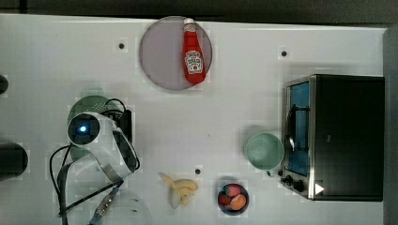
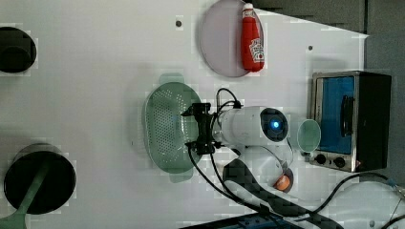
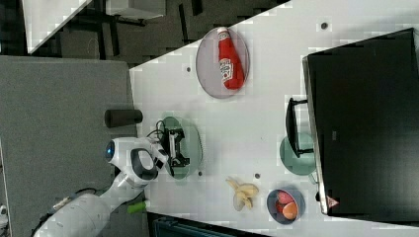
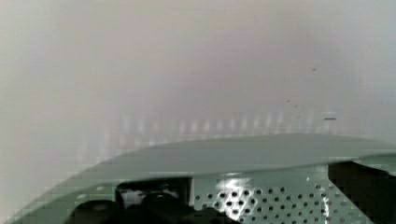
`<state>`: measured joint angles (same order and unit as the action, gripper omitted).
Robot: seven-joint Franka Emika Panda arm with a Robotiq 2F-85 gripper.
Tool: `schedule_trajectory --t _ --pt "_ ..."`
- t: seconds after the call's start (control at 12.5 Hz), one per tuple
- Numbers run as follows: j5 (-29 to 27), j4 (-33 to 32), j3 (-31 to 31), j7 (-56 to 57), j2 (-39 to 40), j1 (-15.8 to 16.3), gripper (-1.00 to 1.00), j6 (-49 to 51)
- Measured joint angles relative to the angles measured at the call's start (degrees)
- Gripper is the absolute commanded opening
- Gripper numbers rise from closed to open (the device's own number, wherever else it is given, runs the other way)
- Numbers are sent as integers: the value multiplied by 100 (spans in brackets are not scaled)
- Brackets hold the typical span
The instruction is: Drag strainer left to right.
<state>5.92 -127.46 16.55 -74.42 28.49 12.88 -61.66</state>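
The strainer (image 2: 165,126) is a pale mint-green oval colander with many small holes, lying on the white table. The top view has the strainer (image 1: 91,104) at its left, mostly hidden under my arm. My gripper (image 2: 190,128) hangs open over the strainer's rim on the left view's right side, with nothing between its fingers. In the right view the gripper (image 3: 176,146) stands over the strainer (image 3: 192,143). In the wrist view the gripper (image 4: 247,193) sits low inside the strainer (image 4: 261,156), its dark fingers (image 4: 357,179) wide apart by the holed wall just below the rim. Whether they touch it I cannot tell.
A ketchup bottle (image 1: 193,51) lies on a grey plate (image 1: 159,54) at the top view's top. A toaster oven (image 1: 338,136) stands at the top view's right, a plain mint bowl (image 1: 264,151) beside it. Bananas (image 1: 180,187) and a fruit bowl (image 1: 233,198) lie low in the top view.
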Motion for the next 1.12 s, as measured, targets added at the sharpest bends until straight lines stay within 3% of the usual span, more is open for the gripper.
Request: schedule_trajectory --t 0.4,0.64,1.12 --pt "-87 -134 -155 0 -182 89 100 -123" --pt "-35 -548 -245 6 -495 -127 100 -151" --pt "-145 -660 -638 599 -522 -534 100 -118"
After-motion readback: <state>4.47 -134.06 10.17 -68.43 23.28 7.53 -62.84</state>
